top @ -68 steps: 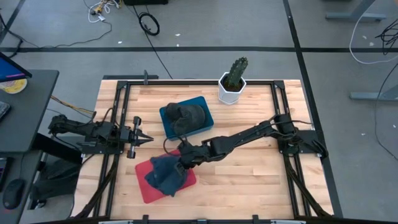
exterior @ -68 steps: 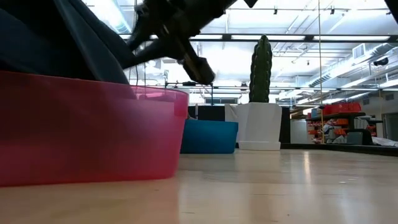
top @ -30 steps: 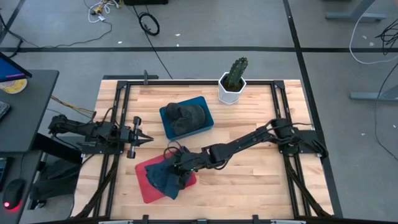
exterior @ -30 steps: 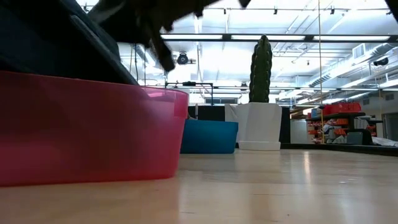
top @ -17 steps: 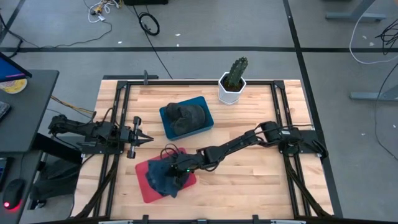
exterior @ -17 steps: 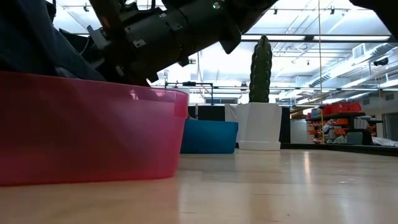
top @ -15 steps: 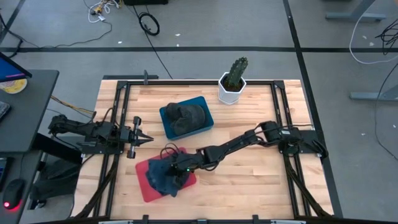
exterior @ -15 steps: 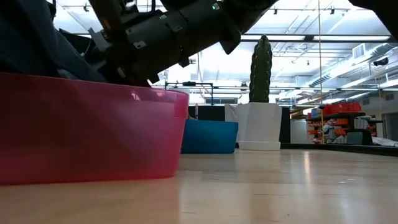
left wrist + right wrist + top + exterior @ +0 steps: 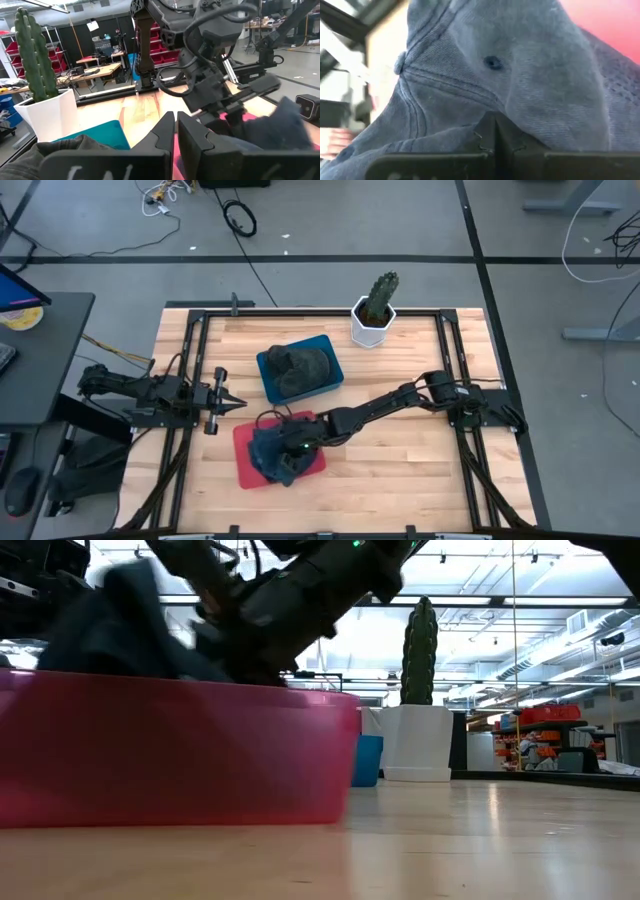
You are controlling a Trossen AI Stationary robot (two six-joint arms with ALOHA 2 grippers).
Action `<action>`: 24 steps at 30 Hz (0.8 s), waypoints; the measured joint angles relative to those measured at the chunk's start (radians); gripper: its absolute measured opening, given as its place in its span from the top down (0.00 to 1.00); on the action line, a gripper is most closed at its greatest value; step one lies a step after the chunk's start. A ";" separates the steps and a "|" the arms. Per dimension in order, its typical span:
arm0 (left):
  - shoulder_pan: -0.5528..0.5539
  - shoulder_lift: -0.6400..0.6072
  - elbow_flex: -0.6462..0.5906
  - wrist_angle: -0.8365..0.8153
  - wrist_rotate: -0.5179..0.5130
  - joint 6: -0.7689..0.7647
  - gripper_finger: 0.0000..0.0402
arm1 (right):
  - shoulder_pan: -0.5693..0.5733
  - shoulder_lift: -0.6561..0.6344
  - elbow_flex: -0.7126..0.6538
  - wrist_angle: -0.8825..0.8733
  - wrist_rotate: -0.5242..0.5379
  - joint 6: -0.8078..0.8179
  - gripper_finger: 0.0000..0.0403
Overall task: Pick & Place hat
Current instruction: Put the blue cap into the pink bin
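there, right gripper clamped on blue hat in red tray

Dark blue hat — crumpled, in red bin.

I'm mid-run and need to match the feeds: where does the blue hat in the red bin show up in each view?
High view: blue hat in the red bin, under the right gripper.
Low view: hat above the bin's rim, upper left.
Left wrist view: hat at the right edge.
Right wrist view: hat fills the picture.
Shared landmark: the cactus, also in the low and left wrist views.
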 joint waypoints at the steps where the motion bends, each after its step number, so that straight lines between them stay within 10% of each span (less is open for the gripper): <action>1: 0.000 0.000 0.000 0.000 0.000 0.000 0.94 | 0.002 -0.015 -0.001 -0.044 0.004 0.010 1.00; 12: 0.000 0.000 0.000 0.000 0.000 0.000 0.94 | 0.020 -0.180 -0.010 -0.525 0.069 0.027 1.00; 24: 0.000 0.000 0.000 0.000 0.000 0.000 0.94 | 0.013 -0.167 -0.013 -0.423 0.053 -0.077 1.00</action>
